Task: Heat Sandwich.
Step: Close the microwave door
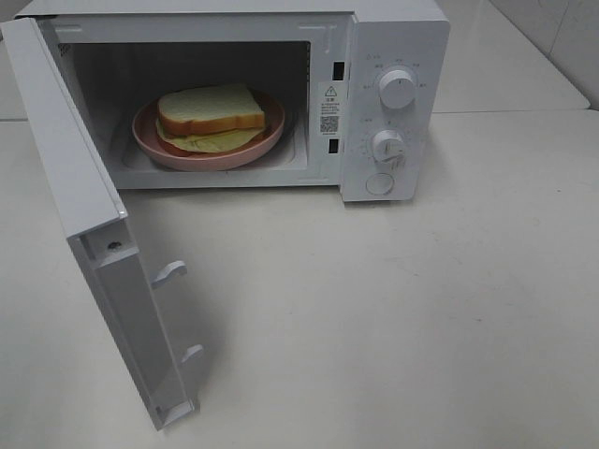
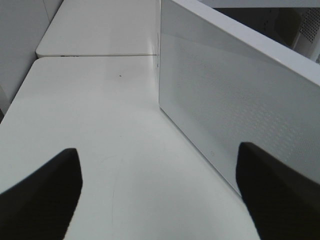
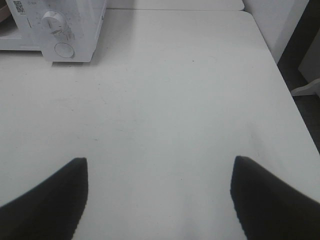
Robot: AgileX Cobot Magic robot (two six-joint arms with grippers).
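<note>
Left gripper and right gripper gape empty; the sandwich looks soft, light, squashable (better handled by its pink plate).

All we can see of our own body is the fingers of each gripper. Our left gripper has two matte black fingers, broad wedges that narrow to rounded tips, soft and blurred at the edges. Our right gripper has a matching pair of fingers, plain black and smooth, too blurred for finer detail.
</note>
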